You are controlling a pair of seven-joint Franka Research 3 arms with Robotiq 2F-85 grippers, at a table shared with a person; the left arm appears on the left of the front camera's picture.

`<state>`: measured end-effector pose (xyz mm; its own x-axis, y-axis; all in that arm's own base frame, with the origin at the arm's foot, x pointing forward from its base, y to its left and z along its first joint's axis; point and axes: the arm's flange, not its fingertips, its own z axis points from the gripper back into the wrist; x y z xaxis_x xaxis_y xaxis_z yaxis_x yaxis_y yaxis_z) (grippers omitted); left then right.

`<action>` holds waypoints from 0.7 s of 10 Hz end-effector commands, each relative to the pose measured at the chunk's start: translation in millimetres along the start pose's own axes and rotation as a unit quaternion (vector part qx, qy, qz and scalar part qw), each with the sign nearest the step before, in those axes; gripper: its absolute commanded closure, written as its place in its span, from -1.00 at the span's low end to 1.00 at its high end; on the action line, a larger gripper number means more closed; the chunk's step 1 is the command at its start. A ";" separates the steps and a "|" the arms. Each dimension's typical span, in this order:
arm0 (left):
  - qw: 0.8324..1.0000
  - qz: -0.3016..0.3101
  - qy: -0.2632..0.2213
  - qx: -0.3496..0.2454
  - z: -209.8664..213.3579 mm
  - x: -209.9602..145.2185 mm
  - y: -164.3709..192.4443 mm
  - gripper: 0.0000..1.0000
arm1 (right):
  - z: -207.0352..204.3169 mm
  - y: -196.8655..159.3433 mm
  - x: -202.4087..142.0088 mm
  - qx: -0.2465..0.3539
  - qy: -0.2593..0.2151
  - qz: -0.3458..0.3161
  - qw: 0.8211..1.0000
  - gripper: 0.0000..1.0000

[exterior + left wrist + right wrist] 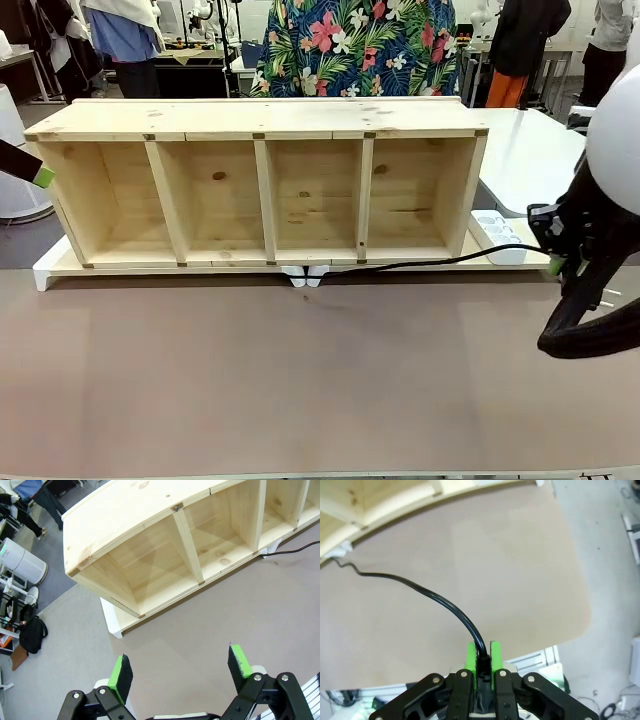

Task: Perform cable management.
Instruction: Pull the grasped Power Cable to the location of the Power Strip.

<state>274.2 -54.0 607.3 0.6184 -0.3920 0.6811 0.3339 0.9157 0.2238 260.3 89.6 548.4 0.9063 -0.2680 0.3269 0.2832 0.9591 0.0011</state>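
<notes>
In the front view the right gripper point(553, 265) is closed on the end of the cable point(420, 265). From the gripper the cable trails off to its left along the foot of the wooden shelf point(265, 118) and slips under the shelf's middle. The white power strip point(497, 235) lies near, just beyond the gripper. In the left wrist view the left gripper point(180, 667) stands wide open with nothing between its pads, over bare table. The cable is well apart from it, a short stretch far ahead by the shelf's front edge. In the right wrist view the green pads pinch the cord where it thickens toward the plug, which is itself hidden. The cord arcs ahead and away to the left, kinking near the shelf. It looks light, limp and smooth-jacketed, so it should sag and drag rather than push. The thick moulded end looks the surest place to hold, since thin mid-cord would likely slide through the pads.
</notes>
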 end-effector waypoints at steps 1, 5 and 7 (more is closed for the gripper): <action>1.000 0.000 -0.005 0.001 -1.3 1.8 0.1 -1.00 | -14.3 -27.1 19.3 0.008 -0.032 -0.006 0.999 0.73; 1.000 0.000 -0.005 0.001 -1.3 1.8 0.1 -1.00 | -31.7 -33.8 75.8 0.016 -0.095 -0.011 0.995 0.73; 1.000 0.000 -0.005 0.001 -1.3 1.8 0.1 -1.00 | -38.8 -33.8 101.6 0.004 -0.125 0.034 0.992 0.73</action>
<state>274.2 -54.0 607.4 0.6182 -0.3919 0.6813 0.3339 0.9157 0.2238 339.3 36.5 543.9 0.8246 -0.2277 0.5179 0.2548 0.9668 0.0194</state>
